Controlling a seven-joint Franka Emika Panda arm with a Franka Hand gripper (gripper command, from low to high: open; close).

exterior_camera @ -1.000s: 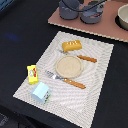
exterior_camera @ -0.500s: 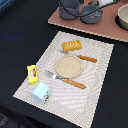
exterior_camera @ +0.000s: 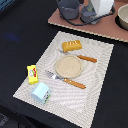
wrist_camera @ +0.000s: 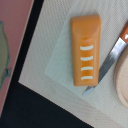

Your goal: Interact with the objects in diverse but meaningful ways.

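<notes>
The exterior view looks down at an angle from off the arm, far enough back to take in the whole pale placemat [exterior_camera: 65, 67] on the dark table [exterior_camera: 20, 30], with the arm's base at about one o'clock. The wrist view faces almost straight down from close above. Both views share the orange ridged bread loaf [exterior_camera: 71, 46] [wrist_camera: 86, 49], the knife [exterior_camera: 87, 58] [wrist_camera: 112, 55] beside it, and the plate [exterior_camera: 68, 66] [wrist_camera: 122, 80] edge.
</notes>
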